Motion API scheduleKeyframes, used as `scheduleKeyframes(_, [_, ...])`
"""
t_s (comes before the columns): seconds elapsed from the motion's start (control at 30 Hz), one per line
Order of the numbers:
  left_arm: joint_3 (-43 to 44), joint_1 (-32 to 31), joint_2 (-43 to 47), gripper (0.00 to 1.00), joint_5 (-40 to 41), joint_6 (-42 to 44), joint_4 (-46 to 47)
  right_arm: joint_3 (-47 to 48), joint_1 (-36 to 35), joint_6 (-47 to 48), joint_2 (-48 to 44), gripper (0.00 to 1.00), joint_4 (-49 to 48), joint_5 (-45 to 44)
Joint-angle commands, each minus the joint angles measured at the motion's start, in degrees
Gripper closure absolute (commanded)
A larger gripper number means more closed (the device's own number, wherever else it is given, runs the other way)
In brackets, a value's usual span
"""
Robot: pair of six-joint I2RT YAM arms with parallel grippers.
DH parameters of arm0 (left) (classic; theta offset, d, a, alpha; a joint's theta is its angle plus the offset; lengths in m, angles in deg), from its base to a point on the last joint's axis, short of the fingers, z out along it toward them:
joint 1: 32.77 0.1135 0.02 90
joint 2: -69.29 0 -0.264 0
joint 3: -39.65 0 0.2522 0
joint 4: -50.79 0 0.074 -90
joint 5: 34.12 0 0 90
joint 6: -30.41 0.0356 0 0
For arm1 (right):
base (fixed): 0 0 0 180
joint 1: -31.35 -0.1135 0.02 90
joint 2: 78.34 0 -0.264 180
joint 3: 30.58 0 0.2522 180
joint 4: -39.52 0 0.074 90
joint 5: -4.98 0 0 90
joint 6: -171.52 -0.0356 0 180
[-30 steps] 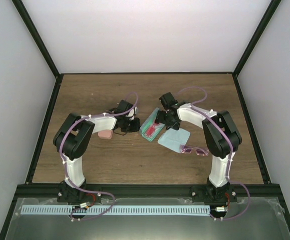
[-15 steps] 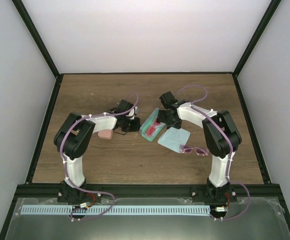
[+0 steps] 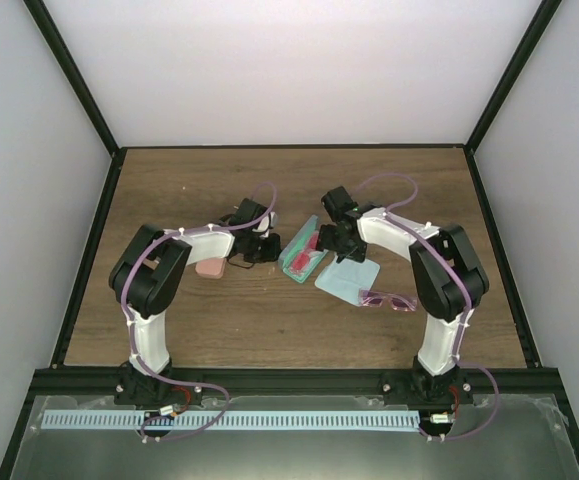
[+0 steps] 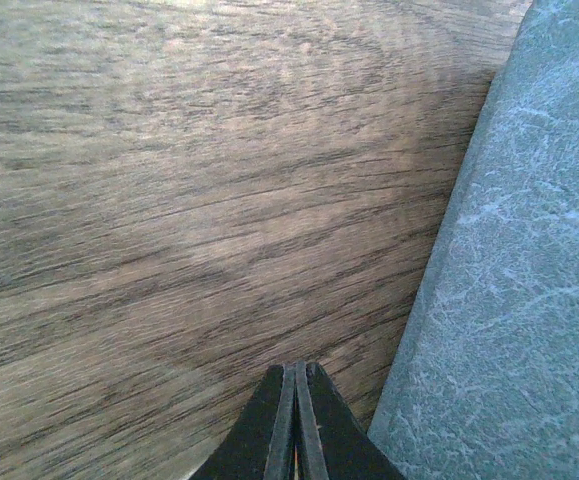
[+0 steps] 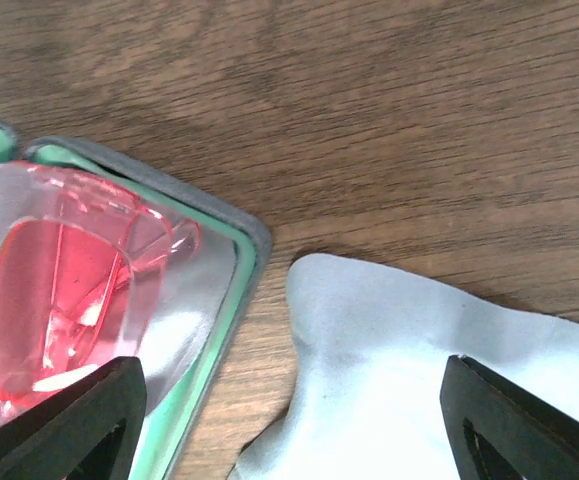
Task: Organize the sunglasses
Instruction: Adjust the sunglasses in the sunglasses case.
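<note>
Green case holds red-lensed sunglasses (image 5: 49,290) beside one finger (image 5: 89,410) of the released right end effector (image 5: 289,385).

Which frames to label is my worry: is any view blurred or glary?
Left wrist: the wooden table smears soft with pale glare along the top, while the blue-grey textured case is crisp. Right wrist: white glints on the red-lensed translucent sunglasses; pale blue cloth slightly soft. Top external: evenly lit, sharp.

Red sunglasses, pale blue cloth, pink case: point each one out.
red sunglasses (image 5: 54,300), right wrist view, on the red lens.
pale blue cloth (image 5: 399,380), right wrist view, on its flat middle.
pink case (image 3: 210,269), top external view, on its exposed top.
</note>
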Motion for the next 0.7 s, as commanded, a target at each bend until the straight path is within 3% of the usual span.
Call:
scheduleKeyframes(0.0, [0.1, -0.2, -2.6, 0.96, 1.0, -0.2, -0.8, 0.8, 0.0, 0.2, -3.5, 0.17, -0.5, 1.5])
scheduleKeyframes(0.27, [0.1, -0.2, -2.6, 0.96, 1.3, -0.2, -1.2, 3.4, 0.0, 0.7, -1.5, 0.15, -1.6, 3.8])
scheduleKeyframes(0.47, [0.1, -0.2, -3.1, 0.96, 1.3, -0.1, -1.4, 4.5, -0.6, 2.6, 0.8, 0.00, -3.7, 7.3])
scheduleKeyframes(0.67, [0.6, -0.2, -3.0, 0.96, 1.2, 0.4, -2.1, 4.5, -1.0, 1.5, 2.7, 0.00, -3.7, 7.1])
